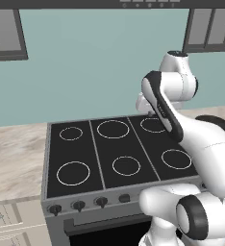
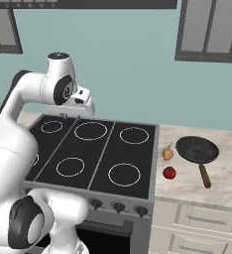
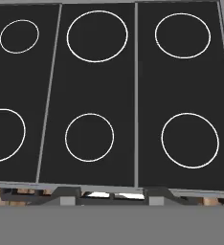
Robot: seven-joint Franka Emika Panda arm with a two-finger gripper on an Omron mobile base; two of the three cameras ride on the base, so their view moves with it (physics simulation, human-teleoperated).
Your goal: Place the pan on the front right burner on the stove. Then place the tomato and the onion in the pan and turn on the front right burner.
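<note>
while the gripper is hovering over the back of the stove, its jaws are standing partly apart, holding nothing. pan is sitting on the counter right of the stove, onion and tomato lying just beside it, front right burner bare.

You see a stove of grey metal under a smooth black glass top. The worktop reads as pale marbled stone; the tomato is glossy, the pan matt dark.

place: kitchen | evidence: stove, knobs, wall cabinets, stone counter
</note>
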